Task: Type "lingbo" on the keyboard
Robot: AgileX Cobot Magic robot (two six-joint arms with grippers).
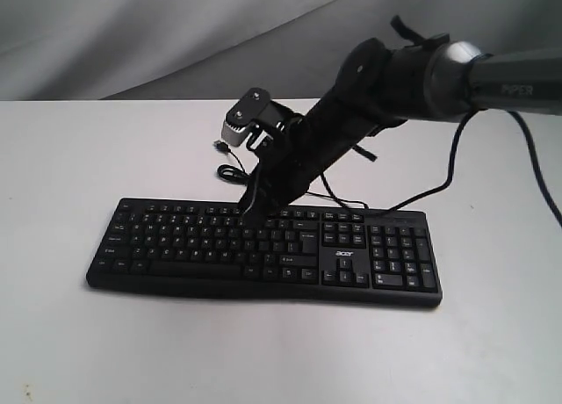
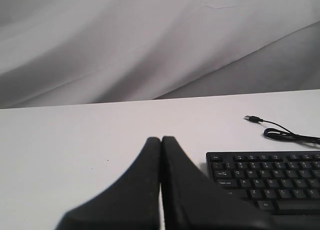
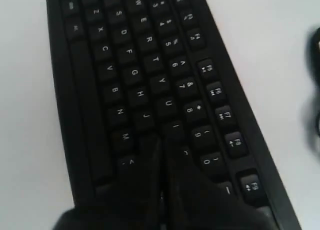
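Observation:
The black keyboard [image 1: 263, 250] lies flat across the middle of the white table [image 1: 79, 351], with its number pad and "acer" logo at the right. My right gripper [image 1: 248, 216] reaches down from the right, shut with nothing held, its tip in the air over the upper letter rows. In the right wrist view the right gripper [image 3: 162, 141] has its tips above the keyboard [image 3: 130, 65], in view just beside the I key [image 3: 175, 126], covering the key under them. My left gripper [image 2: 161, 138] is shut and empty over bare table, left of the keyboard [image 2: 270, 182]. It does not show in the exterior view.
The keyboard's thin USB cable [image 1: 230, 162] coils on the table behind it, plug end loose [image 2: 252, 119]. The right arm's own black cable [image 1: 439, 189] hangs down behind the number pad. A grey cloth backdrop [image 1: 132, 44] closes the far side.

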